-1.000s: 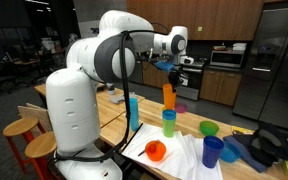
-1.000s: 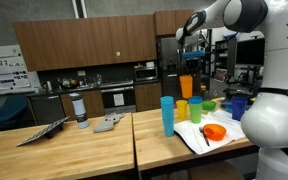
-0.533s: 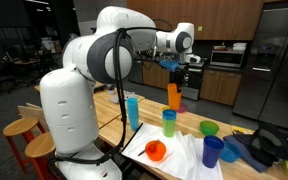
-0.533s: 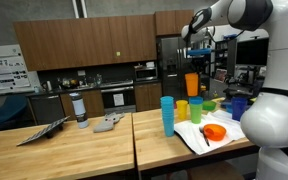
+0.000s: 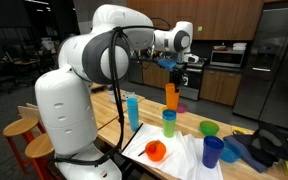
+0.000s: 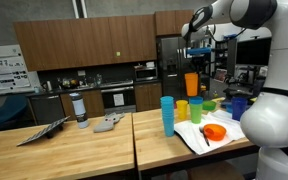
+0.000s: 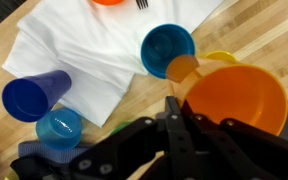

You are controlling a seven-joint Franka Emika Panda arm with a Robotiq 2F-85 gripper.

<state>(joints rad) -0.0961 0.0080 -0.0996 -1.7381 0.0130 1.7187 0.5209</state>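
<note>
My gripper point(image 5: 172, 70) point(image 6: 191, 62) is shut on the rim of a tall orange cup point(image 5: 172, 97) point(image 6: 191, 85) and holds it upright in the air above the wooden table point(image 6: 104, 140). In the wrist view the gripper point(image 7: 174, 112) pinches the near wall of the orange cup point(image 7: 236, 100), one finger inside it and one outside. Below it stand a teal cup point(image 7: 168, 50) point(image 5: 169, 122) and a yellow cup point(image 7: 221, 57) point(image 6: 181, 110). The lifted cup touches neither of them.
A white cloth point(image 5: 179, 158) point(image 7: 84, 50) carries an orange bowl point(image 5: 156, 151) point(image 6: 215, 132). Around it are a tall stack of light-blue cups point(image 5: 133, 110), a dark blue cup point(image 5: 213, 150) point(image 7: 34, 96), a green bowl point(image 5: 209, 128) and a green cup point(image 6: 195, 108). Stools point(image 5: 20, 128) stand by the robot's base.
The arm has carried the orange cup a little sideways at about the same height. The grip has not changed and the things on the table have stayed put.
</note>
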